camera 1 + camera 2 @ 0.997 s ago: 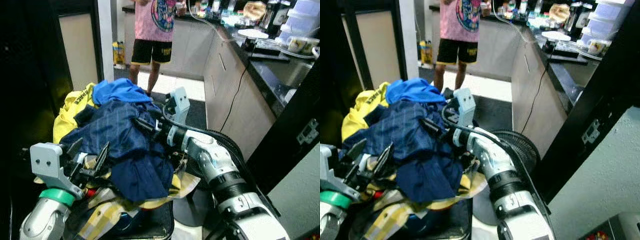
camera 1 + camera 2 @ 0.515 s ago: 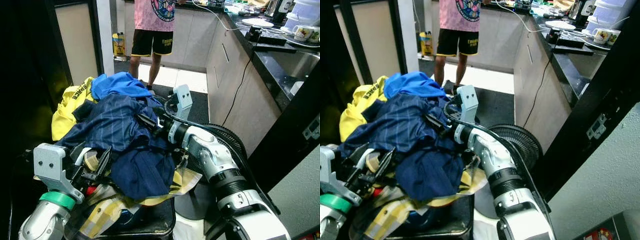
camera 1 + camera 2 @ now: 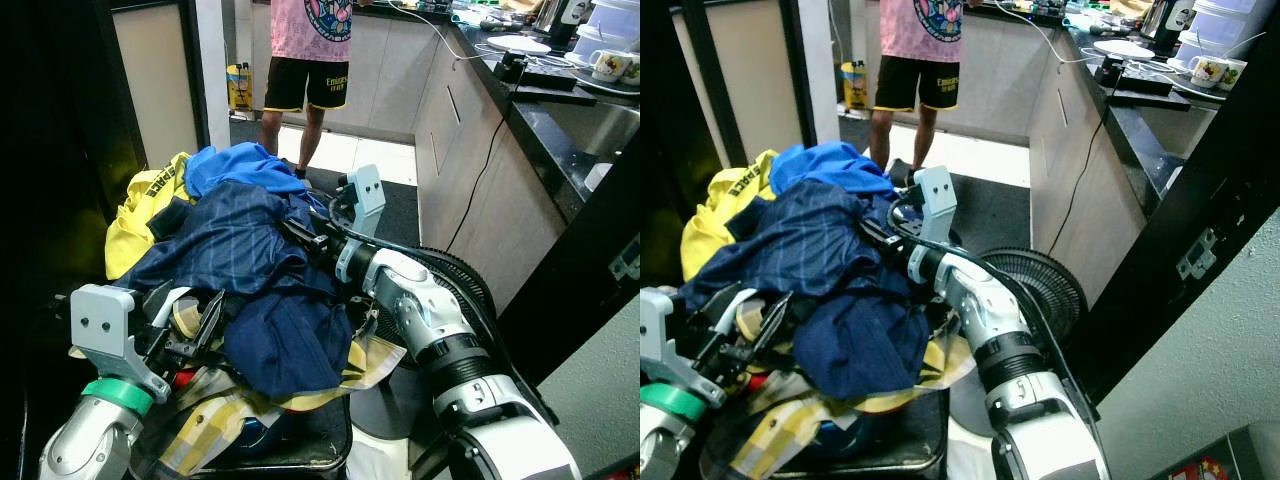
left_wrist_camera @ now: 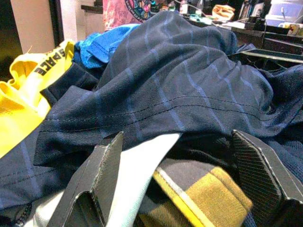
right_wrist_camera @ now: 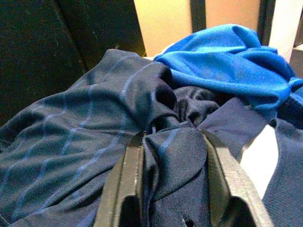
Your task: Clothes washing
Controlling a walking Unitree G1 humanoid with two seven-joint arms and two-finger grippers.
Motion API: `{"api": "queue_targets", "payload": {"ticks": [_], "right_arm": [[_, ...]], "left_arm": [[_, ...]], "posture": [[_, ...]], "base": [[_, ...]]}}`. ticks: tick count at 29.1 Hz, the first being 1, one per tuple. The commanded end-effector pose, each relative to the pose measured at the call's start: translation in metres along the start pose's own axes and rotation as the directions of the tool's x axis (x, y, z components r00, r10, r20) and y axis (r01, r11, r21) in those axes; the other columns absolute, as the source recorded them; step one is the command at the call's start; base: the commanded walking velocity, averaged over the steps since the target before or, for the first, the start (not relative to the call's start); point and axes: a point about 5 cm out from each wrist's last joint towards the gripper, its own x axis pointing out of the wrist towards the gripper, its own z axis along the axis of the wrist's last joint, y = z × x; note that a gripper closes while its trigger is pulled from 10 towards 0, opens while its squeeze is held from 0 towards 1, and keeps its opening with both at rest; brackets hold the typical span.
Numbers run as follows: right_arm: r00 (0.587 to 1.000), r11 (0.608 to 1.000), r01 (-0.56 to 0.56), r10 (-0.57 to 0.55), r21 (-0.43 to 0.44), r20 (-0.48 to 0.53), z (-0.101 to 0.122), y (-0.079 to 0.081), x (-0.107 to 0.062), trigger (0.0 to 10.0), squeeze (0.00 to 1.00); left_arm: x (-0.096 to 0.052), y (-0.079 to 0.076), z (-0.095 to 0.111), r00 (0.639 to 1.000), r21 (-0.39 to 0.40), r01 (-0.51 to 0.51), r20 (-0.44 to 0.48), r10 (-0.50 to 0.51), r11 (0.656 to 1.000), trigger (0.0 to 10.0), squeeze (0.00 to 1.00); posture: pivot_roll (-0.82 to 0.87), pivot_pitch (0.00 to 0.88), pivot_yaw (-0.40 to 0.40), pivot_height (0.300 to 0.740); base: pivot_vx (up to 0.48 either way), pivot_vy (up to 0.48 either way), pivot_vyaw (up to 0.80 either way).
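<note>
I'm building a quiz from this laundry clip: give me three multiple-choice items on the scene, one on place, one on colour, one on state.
1. Where does the bright blue garment lie?
A. on top of the pile, at its far side
B. on the floor
C. on the counter

2. What colour is the striped shirt in the right gripper?
A. red
B. navy
C. white

3. How is the left gripper?
A. shut on a sock
B. open at the pile's near edge
C. hanging idle

Key: 1 A, it crowns the heap; 2 B, navy fabric bunches between the fingers; 3 B, its fingers stand apart.

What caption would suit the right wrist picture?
Right gripper pinching a fold of navy striped shirt beside a bright blue garment.
</note>
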Motion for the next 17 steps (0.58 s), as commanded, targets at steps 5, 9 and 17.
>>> {"api": "queue_targets", "payload": {"ticks": [5,9,17], "right_arm": [[1.0,0.999,0.025,-0.025,-0.027,-0.01,-0.007,-0.005,-0.009,0.0,0.0],[1.0,0.999,0.022,-0.022,-0.038,-0.004,-0.006,-0.005,-0.011,0.0,0.0],[0.987,0.994,0.1,-0.095,-0.032,0.129,0.019,-0.013,-0.024,0.0,0.0]], "left_arm": [[0.001,0.0,-0.006,1.0,-0.011,-0.011,-0.027,0.01,1.0,10.0,0.0],[0.002,0.0,-0.006,1.0,-0.019,-0.01,-0.021,0.01,1.0,10.0,0.0],[0.006,-0.003,-0.007,1.0,-0.029,-0.003,-0.013,0.002,1.0,10.0,0.0]], "posture": [[0.02,0.083,-0.023,0.74],[0.01,0.076,-0.02,0.74],[0.0,0.047,-0.017,0.74]], "base": [[0.0,0.0,0.0],[0.0,0.0,0.0],[0.0,0.0,0.0]]}}
